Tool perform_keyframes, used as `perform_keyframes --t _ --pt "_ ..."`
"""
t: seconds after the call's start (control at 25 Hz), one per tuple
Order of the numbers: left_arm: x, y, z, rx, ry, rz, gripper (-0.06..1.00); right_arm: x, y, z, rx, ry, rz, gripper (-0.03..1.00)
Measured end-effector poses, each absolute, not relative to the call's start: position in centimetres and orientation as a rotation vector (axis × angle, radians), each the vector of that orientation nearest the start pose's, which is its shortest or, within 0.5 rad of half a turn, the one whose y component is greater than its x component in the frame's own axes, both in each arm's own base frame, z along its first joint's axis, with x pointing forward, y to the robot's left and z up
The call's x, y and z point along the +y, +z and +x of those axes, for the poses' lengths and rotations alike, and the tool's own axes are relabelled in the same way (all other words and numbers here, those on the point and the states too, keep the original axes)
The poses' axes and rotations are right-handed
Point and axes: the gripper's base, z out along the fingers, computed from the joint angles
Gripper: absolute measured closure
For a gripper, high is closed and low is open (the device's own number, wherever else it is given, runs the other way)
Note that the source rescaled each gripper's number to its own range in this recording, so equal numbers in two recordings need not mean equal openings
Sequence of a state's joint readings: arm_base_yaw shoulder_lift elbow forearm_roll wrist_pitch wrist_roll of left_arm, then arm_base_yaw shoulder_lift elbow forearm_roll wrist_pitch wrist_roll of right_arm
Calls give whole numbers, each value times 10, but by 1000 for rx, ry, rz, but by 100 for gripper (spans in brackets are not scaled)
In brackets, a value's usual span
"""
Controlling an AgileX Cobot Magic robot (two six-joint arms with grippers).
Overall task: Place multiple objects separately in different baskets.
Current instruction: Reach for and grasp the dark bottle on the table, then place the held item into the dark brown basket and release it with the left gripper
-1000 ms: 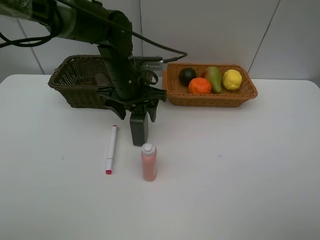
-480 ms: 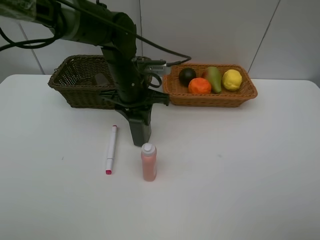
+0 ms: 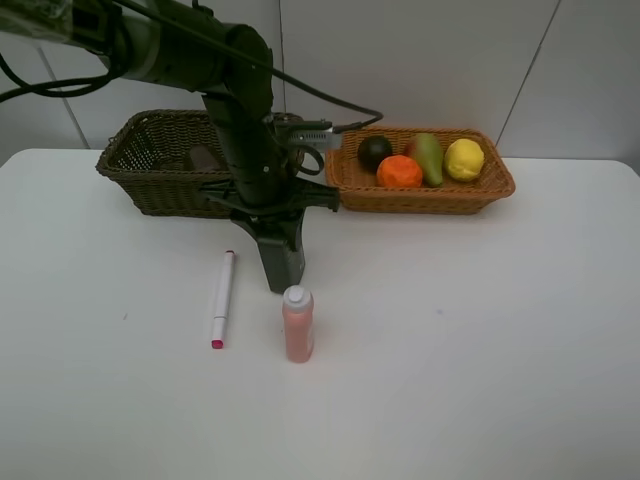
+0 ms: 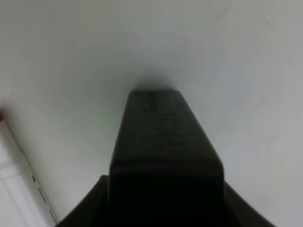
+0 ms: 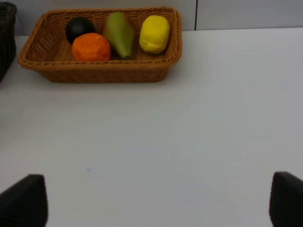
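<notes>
As I scan the white bench (image 3: 480,330) from the left, the deep, dark olive-brown woven wicker basket (image 3: 140,175) sits at the back, with a dark grey-brown object (image 3: 203,157) dimly visible inside. In front of it lies the white marker with pink ends (image 3: 222,298). Just to its right the left gripper (image 3: 277,238) points straight down, narrowed onto the top of the dark grey-green box (image 3: 283,270), which stands upright on the bench. The pink bottle with a white cap (image 3: 298,324) sits just in front of that. Further right, the shallow orange-tan woven wicker basket (image 3: 430,200) holds the dark green round fruit (image 3: 375,151), the orange (image 3: 399,172), the green-red pear (image 3: 428,158) and the yellow lemon (image 3: 464,159). The right gripper (image 5: 151,203) hangs wide apart, holding nothing, facing that basket.
</notes>
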State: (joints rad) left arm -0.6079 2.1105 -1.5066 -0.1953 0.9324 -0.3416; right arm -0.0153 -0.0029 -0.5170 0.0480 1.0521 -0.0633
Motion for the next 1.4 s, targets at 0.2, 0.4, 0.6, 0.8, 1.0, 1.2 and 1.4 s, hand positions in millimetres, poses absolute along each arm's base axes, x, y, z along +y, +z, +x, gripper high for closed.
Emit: perform_keyframes --t 0.2,0.4,0.6,0.8,1.0,1.2,1.4 --pt "-247 154 330 3136 -271 277 45 4 283 -7 2014 7 -51 -1" --pt "-240 180 331 3123 -231 310 45 4 283 -7 2014 7 -51 -1" --pt "-231 224 345 3070 -195 366 45 4 283 -7 2014 7 -51 -1" --pt "-224 264 370 2896 -190 438 45 4 283 -7 2014 7 -51 -1" --pt "-205 289 389 2765 -52 488 45 4 283 -7 2014 7 -51 -1" --pt "-188 294 405 2637 99 586 45 4 283 -7 2014 7 -51 -1" --pt "-198 278 425 2479 118 746 45 4 283 -7 2014 7 -51 -1"
